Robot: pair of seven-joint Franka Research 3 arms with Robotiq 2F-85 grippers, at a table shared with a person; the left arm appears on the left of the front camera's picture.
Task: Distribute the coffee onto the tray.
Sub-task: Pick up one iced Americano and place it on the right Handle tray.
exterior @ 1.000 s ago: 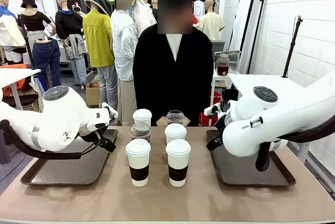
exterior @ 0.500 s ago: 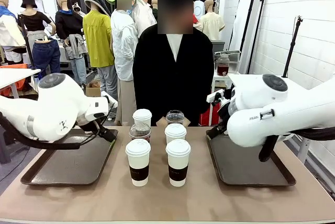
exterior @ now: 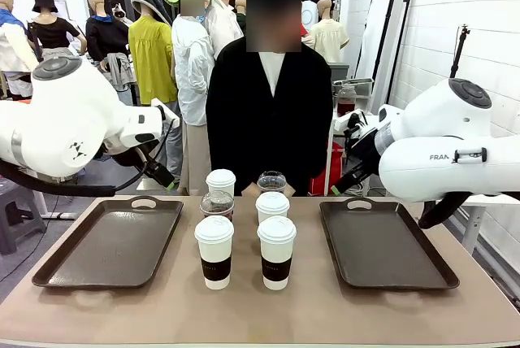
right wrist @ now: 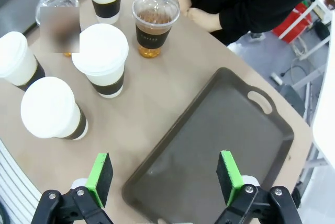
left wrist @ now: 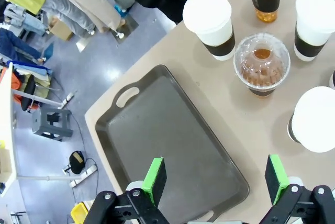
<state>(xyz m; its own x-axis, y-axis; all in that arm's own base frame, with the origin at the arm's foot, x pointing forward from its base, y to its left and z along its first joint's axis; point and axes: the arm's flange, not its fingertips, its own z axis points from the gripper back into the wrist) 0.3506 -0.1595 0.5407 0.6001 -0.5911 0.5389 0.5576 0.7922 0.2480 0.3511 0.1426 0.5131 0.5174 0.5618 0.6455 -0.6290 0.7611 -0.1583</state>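
Bench [exterior: 162, 307] first: where does the coffee stand?

— All six cups [exterior: 214, 250] are bunched together just in front of the person [exterior: 268, 112]. Four are white and lidded with brown sleeves. The two clear dome-lidded ones [exterior: 217, 203] are in the bunch's far half. The left tray [exterior: 106, 242] lies to the left of the bunch and the right tray [exterior: 386, 246] to its right, both bare.

— And your tools?

— Both are released and grasp nothing. My left tool [left wrist: 214, 178] hangs high to the left of the bunch, over the left tray, jaws wide. My right tool [right wrist: 164, 174] hangs likewise to the right of the bunch, over the right tray.

— Which step is this, then?

— The very start, I judge, since no cup sits on either tray yet. Next I need to choose a cup on the bunch's outer edge and come down with the jaws either side of its sleeve. Then I clench gently, because paper gives and a lid can pop. The neighbouring cups stand close, so I'd approach from outside the bunch rather than through it.
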